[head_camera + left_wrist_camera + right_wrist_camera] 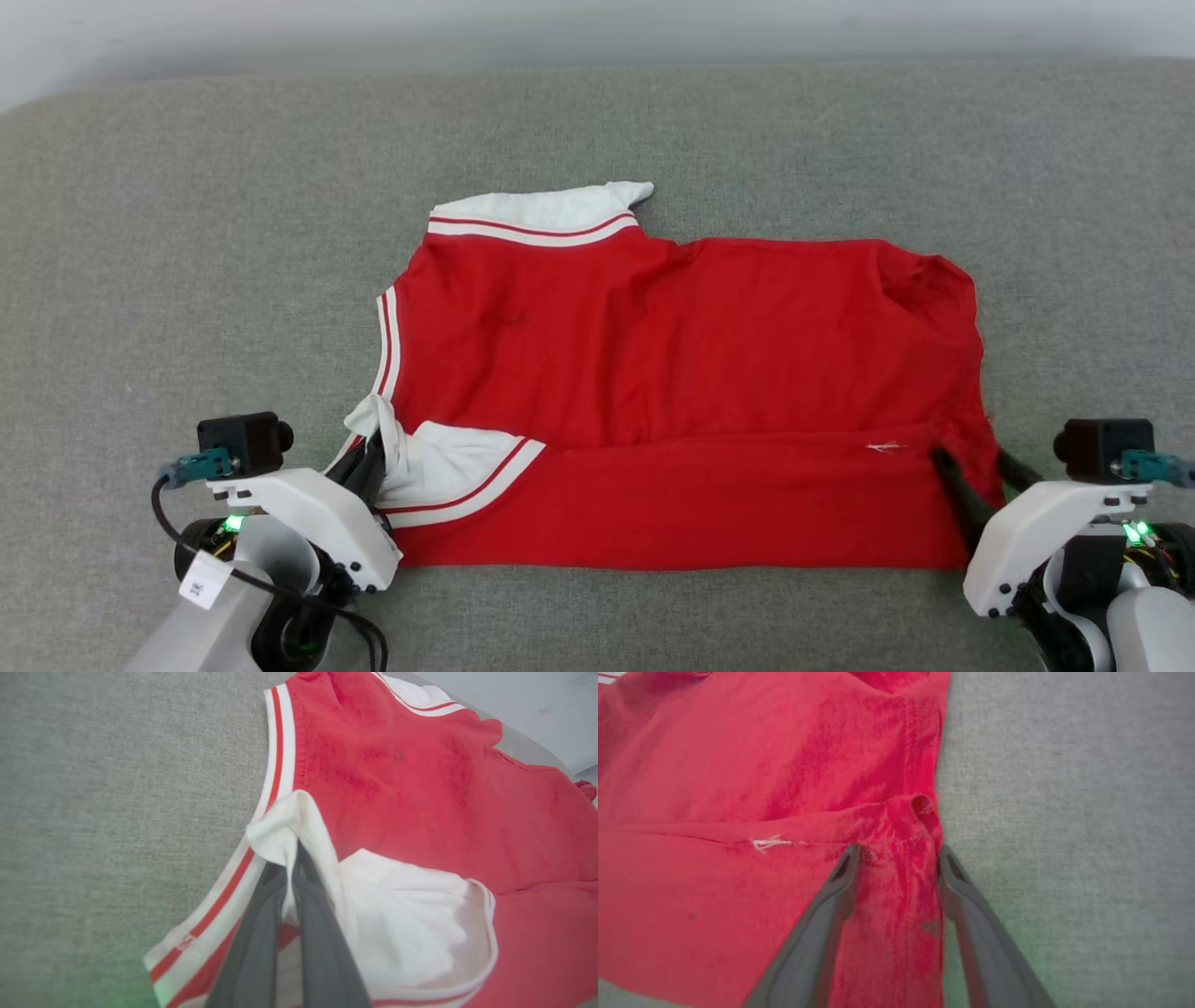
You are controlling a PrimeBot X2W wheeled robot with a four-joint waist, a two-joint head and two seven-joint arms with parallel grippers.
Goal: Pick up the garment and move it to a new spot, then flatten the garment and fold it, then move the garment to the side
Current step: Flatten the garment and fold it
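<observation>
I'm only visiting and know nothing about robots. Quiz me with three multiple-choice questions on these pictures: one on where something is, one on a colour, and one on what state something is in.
1. Where on the garment is the left gripper?
A. its near left corner
B. its far right corner
C. its middle

2. What colour is the surface under the garment?
A. blue
B. grey
C. brown

3. How does the right gripper stand?
A. shut on cloth
B. shut on nothing
C. open

Answers:
1 A: the head view shows it pinching the white sleeve at the near left.
2 B: grey weave lies all round the cloth.
3 C: its fingers stand apart, astride the garment's right edge.
</observation>
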